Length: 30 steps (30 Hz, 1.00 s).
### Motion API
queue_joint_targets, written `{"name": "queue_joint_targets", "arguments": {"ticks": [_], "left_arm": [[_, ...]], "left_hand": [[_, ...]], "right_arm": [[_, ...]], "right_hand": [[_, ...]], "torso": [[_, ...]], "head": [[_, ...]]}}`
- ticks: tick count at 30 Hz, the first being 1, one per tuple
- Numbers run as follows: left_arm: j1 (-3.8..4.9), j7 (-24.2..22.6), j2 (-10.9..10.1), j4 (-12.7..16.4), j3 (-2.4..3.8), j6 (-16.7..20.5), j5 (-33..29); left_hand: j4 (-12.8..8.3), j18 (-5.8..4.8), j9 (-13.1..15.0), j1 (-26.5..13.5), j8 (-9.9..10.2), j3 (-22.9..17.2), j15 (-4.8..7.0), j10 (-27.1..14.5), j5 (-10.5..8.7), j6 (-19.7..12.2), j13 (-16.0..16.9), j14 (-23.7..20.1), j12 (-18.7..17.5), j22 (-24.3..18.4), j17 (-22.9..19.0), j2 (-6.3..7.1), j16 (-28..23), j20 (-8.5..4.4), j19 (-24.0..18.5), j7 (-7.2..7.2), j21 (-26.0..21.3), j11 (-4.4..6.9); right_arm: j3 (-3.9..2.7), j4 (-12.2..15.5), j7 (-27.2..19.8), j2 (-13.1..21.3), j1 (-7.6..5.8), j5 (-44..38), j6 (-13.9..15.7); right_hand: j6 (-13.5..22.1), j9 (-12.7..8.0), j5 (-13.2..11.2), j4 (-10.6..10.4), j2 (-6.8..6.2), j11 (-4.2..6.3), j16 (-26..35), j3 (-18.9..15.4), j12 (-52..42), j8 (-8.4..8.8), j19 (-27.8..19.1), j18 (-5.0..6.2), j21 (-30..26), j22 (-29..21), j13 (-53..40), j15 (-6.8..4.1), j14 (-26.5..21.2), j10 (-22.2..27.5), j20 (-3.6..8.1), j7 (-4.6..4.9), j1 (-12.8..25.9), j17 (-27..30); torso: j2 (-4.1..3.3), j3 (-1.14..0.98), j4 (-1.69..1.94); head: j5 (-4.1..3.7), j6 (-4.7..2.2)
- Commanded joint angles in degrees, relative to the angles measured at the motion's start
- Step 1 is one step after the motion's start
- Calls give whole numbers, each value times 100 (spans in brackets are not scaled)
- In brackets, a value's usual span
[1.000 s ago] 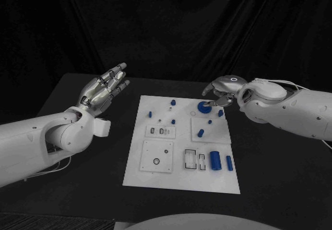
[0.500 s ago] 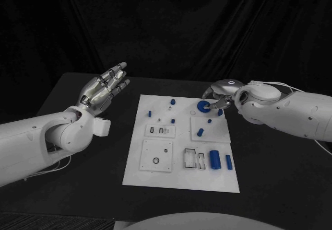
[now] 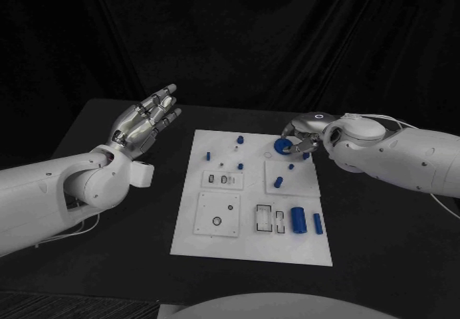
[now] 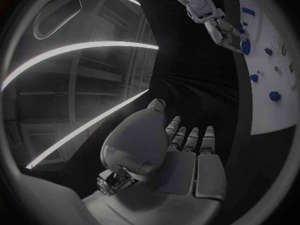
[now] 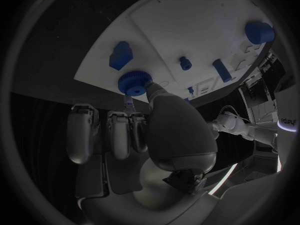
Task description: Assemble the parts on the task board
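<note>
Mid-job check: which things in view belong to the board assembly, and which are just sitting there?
In the job:
task board
blue gear, touched by the right hand
blue cylinder
blue bar
small blue pegs

Just there:
black table
left hand, raised beside the board, holding nothing

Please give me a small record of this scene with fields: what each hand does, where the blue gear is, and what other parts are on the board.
left hand: left hand raised above the table beside the board, fingers apart, holds nothing
right hand: right hand at the board's far right corner, fingertips on the blue gear
gear position: on the task board, near its far edge
grip: contact is visible; a full grasp I cannot tell
other parts: blue cylinder and blue bar near the right edge, small blue pegs further back
</note>
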<state>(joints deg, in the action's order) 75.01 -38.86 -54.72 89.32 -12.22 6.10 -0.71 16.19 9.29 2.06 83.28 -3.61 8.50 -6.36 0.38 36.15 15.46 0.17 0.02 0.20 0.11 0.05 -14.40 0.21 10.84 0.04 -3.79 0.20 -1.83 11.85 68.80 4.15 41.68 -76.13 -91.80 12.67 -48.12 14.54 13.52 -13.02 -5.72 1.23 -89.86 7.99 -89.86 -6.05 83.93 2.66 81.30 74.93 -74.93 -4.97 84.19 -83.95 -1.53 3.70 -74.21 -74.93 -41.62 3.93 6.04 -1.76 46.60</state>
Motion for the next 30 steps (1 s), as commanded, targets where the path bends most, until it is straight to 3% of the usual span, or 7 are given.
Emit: {"name": "queue_joint_targets", "arguments": {"ticks": [1,5,8,9,16,24,30], "left_arm": [[12,-523,17,2,5,-116,11],[11,-511,17,-1,5,-137,11],[11,-502,14,-3,5,-152,11],[11,-498,13,-4,5,-158,11],[10,-478,21,-10,5,-203,11],[10,-455,11,-5,5,-242,12],[10,-437,-3,-2,5,-253,11]], "left_hand": [[-5,-76,1,69,9,-37,-52,5,29,7,-4,-2,-7,-4,-5,-11,-21,49,4,-31,-12,-41],[-8,-77,1,76,9,-41,-55,4,36,7,-4,-2,-7,-3,-5,-12,-21,51,5,-34,-11,-43],[-8,-77,1,76,9,-41,-55,4,36,7,-4,-2,-7,-3,-5,-12,-21,51,5,-34,-11,-43],[-8,-77,1,76,9,-41,-55,4,36,7,-4,-2,-7,-3,-5,-12,-21,51,5,-34,-11,-43],[-13,-78,2,91,9,-52,-61,4,52,11,-4,-2,-7,-2,-5,-15,-21,57,6,-39,-10,-49],[-24,-79,2,114,8,-69,-71,6,66,14,-4,0,-6,-1,-3,-19,-17,66,7,-47,-9,-56],[-28,-79,2,123,9,-75,-77,9,71,13,-3,2,-6,0,-2,-19,-15,72,8,-47,-8,-58]], "right_arm": [[4,-29,118,-26,40,1,-104],[3,-55,110,-53,62,1,-105],[3,-68,84,-65,71,1,-88],[3,-71,73,-68,74,1,-79],[3,-54,2,-58,81,1,31],[3,102,-31,30,74,1,277],[3,301,-30,91,-14,1,384]], "right_hand": [[-65,27,3,46,14,-17,-14,5,-14,-45,40,-20,-26,1047,-1507,-7,581,-605,10,1,-63,-1507],[-194,128,170,140,36,-24,-14,32,-14,-156,26,-13,-62,1040,-1507,-3,581,-605,2,7,-142,-1507],[-337,235,592,244,55,-28,-14,81,-14,-298,20,-10,-83,1041,-1507,-2,581,-605,2,11,-227,-1507],[-410,314,888,319,59,-24,-14,117,-14,-399,17,-7,-94,1042,-1507,-4,581,-605,6,-1,-281,-1507],[-504,681,1556,586,75,-27,-14,241,-14,-812,17,-6,-124,1057,-1507,-7,581,-605,10,-6,-393,-1507],[-475,808,1460,549,42,-39,-14,209,-14,-941,40,-14,-102,1078,-1507,3,581,-605,0,3,-258,-1507],[-457,822,1446,541,31,-40,-14,204,-14,-951,48,-16,-92,1084,-1507,3,581,-605,-1,5,-241,-1507]], "torso": [[1,-2,-1],[2,-1,0],[1,0,1],[1,1,2],[0,-1,2],[3,2,-2],[5,7,-2]], "head": [[1,15],[10,20],[18,29],[19,30],[29,31],[40,12],[62,4]]}}
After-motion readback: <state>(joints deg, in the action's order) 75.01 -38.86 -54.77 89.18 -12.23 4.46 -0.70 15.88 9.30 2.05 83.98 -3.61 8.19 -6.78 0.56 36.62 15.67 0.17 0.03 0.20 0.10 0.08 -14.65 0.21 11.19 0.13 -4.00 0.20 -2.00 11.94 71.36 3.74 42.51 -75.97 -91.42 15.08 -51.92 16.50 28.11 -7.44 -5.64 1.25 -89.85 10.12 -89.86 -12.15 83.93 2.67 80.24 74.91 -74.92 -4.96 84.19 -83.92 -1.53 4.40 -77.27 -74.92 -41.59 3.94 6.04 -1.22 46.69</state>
